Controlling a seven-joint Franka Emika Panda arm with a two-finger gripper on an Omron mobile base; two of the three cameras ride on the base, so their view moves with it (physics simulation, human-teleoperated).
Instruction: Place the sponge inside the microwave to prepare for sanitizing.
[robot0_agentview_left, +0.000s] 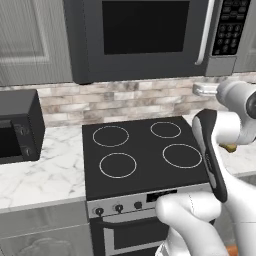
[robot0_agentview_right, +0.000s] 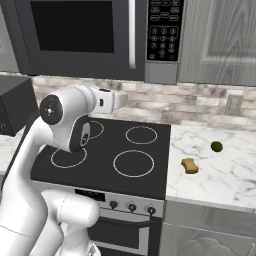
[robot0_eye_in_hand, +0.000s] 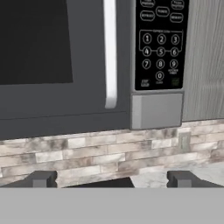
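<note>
The sponge (robot0_agentview_right: 189, 165), a small yellow-tan block, lies on the marble counter (robot0_agentview_right: 225, 175) just right of the stove. Above the stove hangs the microwave (robot0_agentview_right: 75, 40), with its dark door shut and its silver bar handle (robot0_agentview_right: 132, 35) beside the keypad (robot0_agentview_right: 165, 30). My gripper (robot0_eye_in_hand: 113, 179) is open and holds nothing; its two fingertips (robot0_eye_in_hand: 41, 179) stand far apart. It hovers over the front half of the stove, in front of the microwave (robot0_eye_in_hand: 43, 65), and faces the handle (robot0_eye_in_hand: 110, 52) and keypad (robot0_eye_in_hand: 159, 43). The sponge is well to the right of the hand (robot0_agentview_right: 112, 101) and lower.
A small green ball (robot0_agentview_right: 216, 146) sits on the counter behind the sponge. The black stovetop (robot0_agentview_left: 140, 150) with its rings is below the arm. A smaller black boxy appliance (robot0_agentview_left: 17, 125) stands on the left counter. The brick backsplash carries an outlet (robot0_agentview_right: 231, 104).
</note>
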